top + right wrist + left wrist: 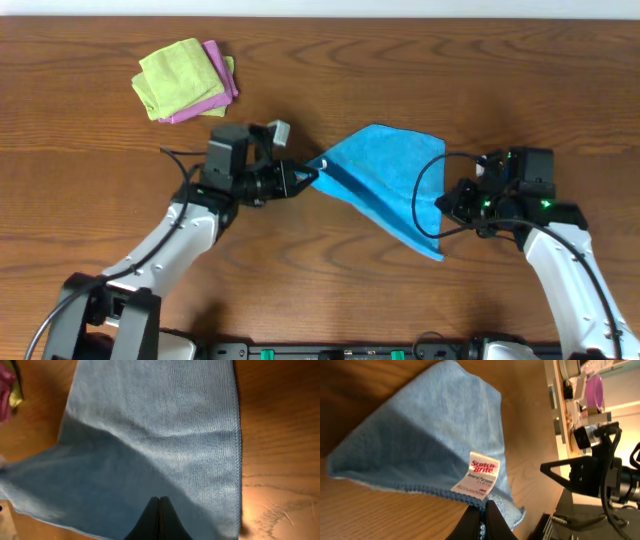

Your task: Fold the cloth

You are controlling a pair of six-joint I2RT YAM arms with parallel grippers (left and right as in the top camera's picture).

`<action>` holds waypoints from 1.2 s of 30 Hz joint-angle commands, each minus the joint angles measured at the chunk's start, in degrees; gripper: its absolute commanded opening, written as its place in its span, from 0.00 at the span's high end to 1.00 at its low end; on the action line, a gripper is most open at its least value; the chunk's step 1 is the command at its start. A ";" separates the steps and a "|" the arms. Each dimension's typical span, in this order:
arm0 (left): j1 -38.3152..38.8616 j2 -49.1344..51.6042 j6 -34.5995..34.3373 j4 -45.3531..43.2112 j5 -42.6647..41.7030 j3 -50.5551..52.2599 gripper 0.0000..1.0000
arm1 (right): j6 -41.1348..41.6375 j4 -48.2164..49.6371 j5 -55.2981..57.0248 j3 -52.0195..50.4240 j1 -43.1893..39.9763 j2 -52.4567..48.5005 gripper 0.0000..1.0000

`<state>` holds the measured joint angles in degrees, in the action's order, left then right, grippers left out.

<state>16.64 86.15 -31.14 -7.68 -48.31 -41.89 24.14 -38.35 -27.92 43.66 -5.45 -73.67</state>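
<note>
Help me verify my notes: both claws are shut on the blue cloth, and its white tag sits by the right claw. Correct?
Not quite. The white tag sits by the left claw, as the left wrist view shows. Only the left claw is shut on the blue cloth, not the right claw.

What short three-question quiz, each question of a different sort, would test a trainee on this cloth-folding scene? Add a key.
1. True or false: the left gripper is shut on the blue cloth close to its white tag.
2. Where does the lime-green cloth lie? A: on the pink cloth, away from both arms. B: under the blue cloth. C: gripped by the left gripper.
3. Fill in: the tag reads Scotch-____.
Key: 1 true; 2 A; 3 Brite.
</note>
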 commanded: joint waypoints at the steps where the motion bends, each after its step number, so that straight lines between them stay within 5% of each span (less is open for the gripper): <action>1: -0.63 0.46 2.95 3.34 -1.11 -1.03 0.94 | 0.26 -2.32 3.02 0.96 -0.15 -0.17 0.99; 9: -0.44 0.46 5.46 7.10 -1.03 -1.03 0.94 | 4.46 -14.69 14.08 0.96 -0.15 -0.22 0.98; 13: -0.44 0.46 5.90 7.48 -1.05 -1.03 0.94 | 6.58 -18.99 13.94 0.90 -0.15 -0.57 0.60; 16: -0.44 0.46 5.92 7.50 -1.05 -1.03 0.94 | 7.30 -19.69 11.56 0.35 -0.15 -1.49 0.50; 22: -0.44 0.46 6.73 7.61 -1.07 -1.03 0.94 | 7.56 -13.90 5.49 -4.09 -0.15 -3.28 0.57; 36: -0.44 0.46 6.97 7.69 -0.83 -1.03 0.94 | 7.96 -7.43 -1.01 -11.13 -0.15 -3.28 0.53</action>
<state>16.23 86.17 -25.41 -0.16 -48.73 -42.26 31.64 -47.79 -25.04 33.93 -5.45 -76.75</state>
